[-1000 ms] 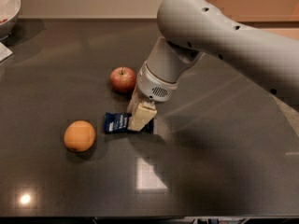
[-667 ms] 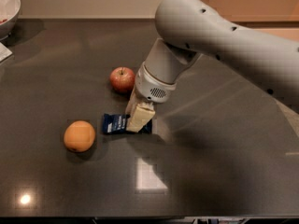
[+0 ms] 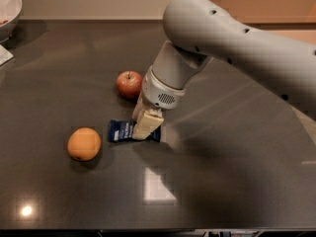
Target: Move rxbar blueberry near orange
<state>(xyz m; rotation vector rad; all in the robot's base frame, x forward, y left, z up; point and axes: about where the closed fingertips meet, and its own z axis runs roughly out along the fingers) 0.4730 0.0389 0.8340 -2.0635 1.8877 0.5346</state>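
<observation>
Rxbar blueberry, the small flat snack bar in a dark navy wrapper (image 3: 121, 131), is the thing to be moved. It lies flat on the broad, dark, glossy tabletop (image 3: 222, 181). The thick pale-grey robot arm (image 3: 237, 43) reaches in from the right and bends down over the middle of the table. A white bowl (image 3: 9, 9) is cut off by the upper left corner. The round matte orange (image 3: 84, 143) sits just left of the bar, apart from it. A red-and-yellow apple (image 3: 129, 84) stands behind the bar. The beige-tipped gripper (image 3: 147, 125) is down on the bar's right half, but I cannot tell whether it is clamped on it. The release looks to be the step in hand. Next would be lifting the gripper away, leaving the bar near the orange, which could roll.
</observation>
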